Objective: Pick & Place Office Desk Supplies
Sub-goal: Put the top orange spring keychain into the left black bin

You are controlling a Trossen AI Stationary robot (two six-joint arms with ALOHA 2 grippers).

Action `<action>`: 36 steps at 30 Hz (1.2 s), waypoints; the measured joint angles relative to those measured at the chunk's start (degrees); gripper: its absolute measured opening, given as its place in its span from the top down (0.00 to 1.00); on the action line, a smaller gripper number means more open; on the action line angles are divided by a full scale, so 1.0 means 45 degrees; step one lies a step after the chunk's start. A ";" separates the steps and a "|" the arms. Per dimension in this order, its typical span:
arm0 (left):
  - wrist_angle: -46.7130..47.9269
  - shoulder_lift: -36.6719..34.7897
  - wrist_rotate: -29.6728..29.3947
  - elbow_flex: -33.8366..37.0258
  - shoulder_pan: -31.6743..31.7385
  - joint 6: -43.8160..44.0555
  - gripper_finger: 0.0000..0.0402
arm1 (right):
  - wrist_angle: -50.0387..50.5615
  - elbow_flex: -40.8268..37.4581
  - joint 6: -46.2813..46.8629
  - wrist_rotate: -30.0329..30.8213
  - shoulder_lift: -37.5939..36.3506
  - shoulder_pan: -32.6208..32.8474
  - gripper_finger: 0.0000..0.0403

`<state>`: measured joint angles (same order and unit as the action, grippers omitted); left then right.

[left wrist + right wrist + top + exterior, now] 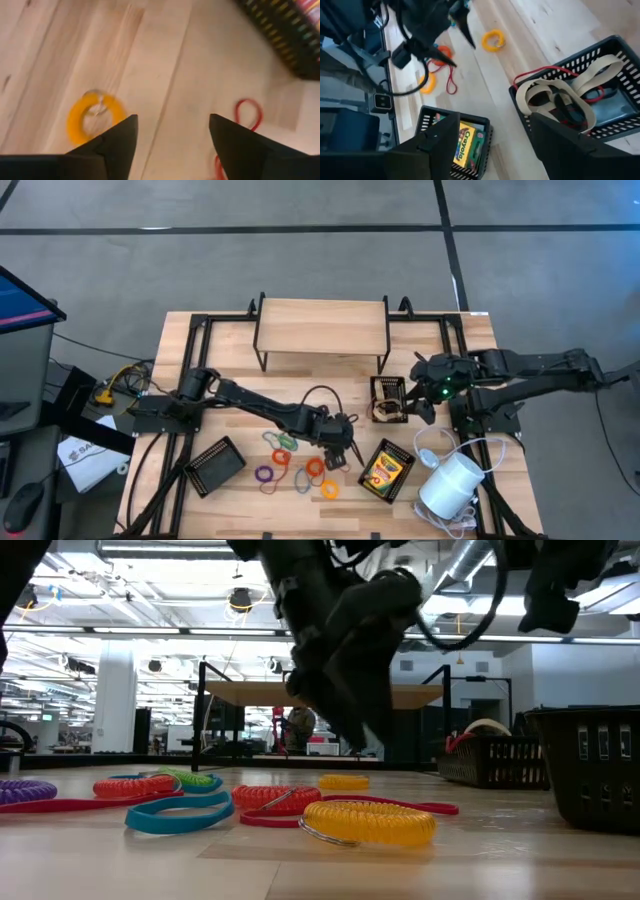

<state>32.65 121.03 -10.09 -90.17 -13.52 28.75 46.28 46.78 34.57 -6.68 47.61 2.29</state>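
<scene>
The wooden table (430, 340) carries everything. Near its right side sits a black mesh tray (388, 470) holding a yellow-and-green crayon box (466, 146); a second mesh basket (615, 55) holds beige bands and a red loop. The left claw (343, 454) hangs just above the scattered elastic loops (290, 465) — fingers spread wide, gripping nothing, a yellow loop (94, 116) below it. The right claw (495, 132) hovers over the basket, also wide open and empty.

Yellow coil loop (368, 821); blue loop (178, 814); black mesh tray (567, 102); yellow-green crayon box (468, 146).
</scene>
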 joint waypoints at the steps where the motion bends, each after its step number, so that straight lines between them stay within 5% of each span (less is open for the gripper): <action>1: 0.0239 -0.0005 -0.0006 0.0000 0.0013 0.0000 0.38 | 0.0009 0.0000 0.0000 0.0000 0.0014 0.0037 0.41; 8: 0.0745 0.0059 -0.0240 -0.0002 0.0201 0.0000 0.31 | -0.0012 -0.0002 0.0000 0.0010 0.0152 0.0135 0.41; 20: 0.0441 0.1210 0.0016 -0.0058 0.0889 0.0034 0.34 | 0.0010 -0.0005 0.0004 -0.0218 0.0322 0.0135 0.41; 23: 0.0558 0.1463 0.0785 -0.0073 0.1015 0.0055 0.46 | 0.0035 -0.0005 0.0136 -0.0357 0.0322 0.0145 0.41; 29: 0.0471 0.1303 0.1117 -0.0036 0.1082 0.0469 0.94 | 0.0043 -0.0005 0.0328 -0.0563 0.0322 0.0155 0.41; 36: -0.0929 0.0138 0.1596 0.0065 0.1297 0.1402 0.99 | -0.0417 -0.0005 0.0330 -0.0563 0.0322 0.0155 0.41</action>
<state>28.47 121.65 -2.90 -89.88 -7.68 35.06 44.40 46.76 36.05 -9.21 49.06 2.98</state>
